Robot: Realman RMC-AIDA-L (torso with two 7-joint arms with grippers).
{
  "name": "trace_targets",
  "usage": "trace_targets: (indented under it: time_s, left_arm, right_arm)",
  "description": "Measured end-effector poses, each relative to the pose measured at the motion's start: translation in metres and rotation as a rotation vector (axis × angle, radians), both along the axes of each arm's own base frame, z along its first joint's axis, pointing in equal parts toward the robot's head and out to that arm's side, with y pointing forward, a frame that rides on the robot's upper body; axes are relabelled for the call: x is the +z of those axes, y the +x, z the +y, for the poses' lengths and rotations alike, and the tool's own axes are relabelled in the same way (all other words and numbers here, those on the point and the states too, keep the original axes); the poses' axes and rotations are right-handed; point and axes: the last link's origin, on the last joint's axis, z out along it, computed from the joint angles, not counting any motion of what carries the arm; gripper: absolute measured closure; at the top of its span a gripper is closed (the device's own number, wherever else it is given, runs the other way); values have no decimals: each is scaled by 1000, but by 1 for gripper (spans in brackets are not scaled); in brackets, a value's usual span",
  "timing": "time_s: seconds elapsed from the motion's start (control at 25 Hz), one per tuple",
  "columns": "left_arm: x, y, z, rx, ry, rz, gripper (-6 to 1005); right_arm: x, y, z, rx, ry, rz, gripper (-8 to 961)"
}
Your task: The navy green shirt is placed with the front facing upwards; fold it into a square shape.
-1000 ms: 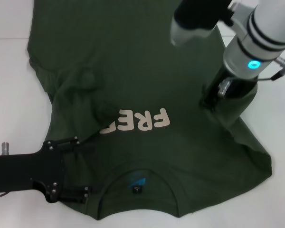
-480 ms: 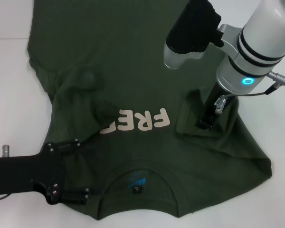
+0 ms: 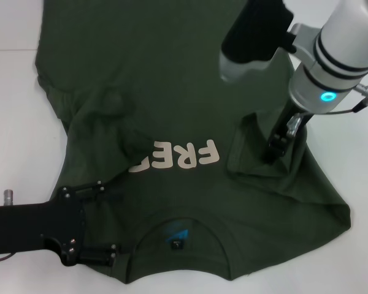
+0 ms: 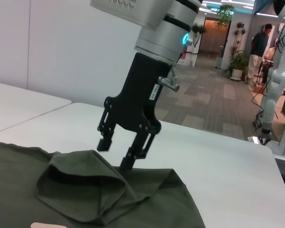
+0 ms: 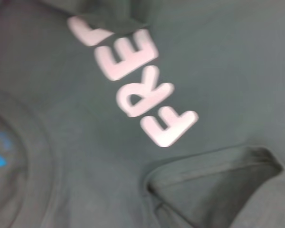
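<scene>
The navy green shirt (image 3: 172, 79) lies front up on the white table (image 3: 12, 122), its collar (image 3: 178, 215) nearest me and its cream lettering (image 3: 184, 155) partly covered by a crease on my left. The right sleeve (image 3: 248, 153) is folded inward onto the chest. My right gripper (image 3: 273, 150) hangs just above that fold; in the left wrist view the right gripper (image 4: 116, 154) is open, holding nothing, one fingertip at the cloth (image 4: 80, 180). My left gripper (image 3: 113, 217) rests open at the left shoulder, beside the collar. The right wrist view shows the lettering (image 5: 133, 80) and the folded sleeve (image 5: 218, 185).
A wrinkled bump (image 3: 113, 104) rises in the shirt's left half. Bare table (image 4: 218, 161) extends beyond the shirt's right side to an edge; past it lie a corridor, a white robot (image 4: 275, 76) and a person (image 4: 262, 45).
My right gripper carried the right sleeve inward over the chest, let it go, then lifted and drew back a little to the right. The left gripper shifted slightly toward me.
</scene>
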Motion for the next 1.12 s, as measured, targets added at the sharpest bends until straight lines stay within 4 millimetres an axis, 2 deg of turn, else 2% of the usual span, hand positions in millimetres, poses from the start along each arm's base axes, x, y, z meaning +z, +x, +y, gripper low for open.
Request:
trace_targets:
  time_s: [0.24,0.32,0.44,0.56,0.8,1.12]
  left_arm:
    - [-1,1,0,-6,0,-2,93]
    - [-1,2,1,-12,-2,-2,93]
    - [-1,4,2,-20,-4,-3,93]
    - [0,4,2,-25,-4,-3,93]
    - [0,4,1,-30,-9,2,93]
    - [0,4,0,-30,-13,2,94]
  right_arm:
    - [14,3,11,-101,119,44,388]
    - [16,3,16,-138,154,60,293]
    - [12,7,23,-222,209,56,151]
    - [1,16,29,-282,232,32,79]
    - [-10,23,34,-291,253,23,232]
    - [-19,27,38,-276,276,2,222]
